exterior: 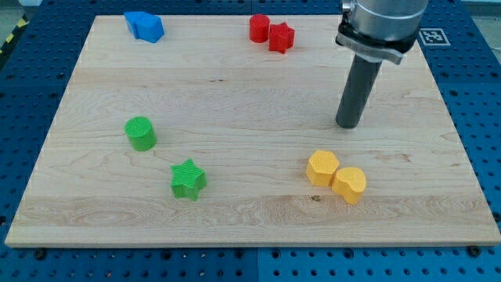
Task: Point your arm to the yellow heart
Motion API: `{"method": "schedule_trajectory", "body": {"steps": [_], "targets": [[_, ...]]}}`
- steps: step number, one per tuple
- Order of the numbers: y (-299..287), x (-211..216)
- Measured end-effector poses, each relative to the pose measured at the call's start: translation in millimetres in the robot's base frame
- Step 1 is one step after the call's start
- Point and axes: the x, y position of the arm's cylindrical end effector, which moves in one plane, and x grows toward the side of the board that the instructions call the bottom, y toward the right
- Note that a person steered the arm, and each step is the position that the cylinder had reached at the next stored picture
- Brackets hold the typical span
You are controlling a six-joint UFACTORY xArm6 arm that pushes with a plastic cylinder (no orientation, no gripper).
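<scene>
**boardwatcher:** So where's my tip (349, 124) sitting? I see it on the wooden board (235, 117), right side, a bit far of the two yellow blocks, not touching either.

**pushbot_fan:** Yep. It's just a plain rod, nothing on it that parts or clamps, and it holds nothing. The yellow heart (350, 185) is near the front right, touching the yellow hexagon (322, 168) on its left.

**boardwatcher:** And the rest?

**pushbot_fan:** Green cylinder (141, 132) and green star (188, 179) on the left, close but apart. Red cylinder (259, 27) and red star (281, 37) touching at the far edge. Two blue blocks (144, 26) pressed together far left, shapes hard to tell.
</scene>
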Motion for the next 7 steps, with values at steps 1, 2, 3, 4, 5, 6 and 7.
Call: {"method": "schedule_trajectory", "body": {"steps": [1,2,3,4,5,6,7], "targets": [[-43,15],[-48,36],[-35,41],[-19,47],[-6,59],[-6,68],[0,80]]}}
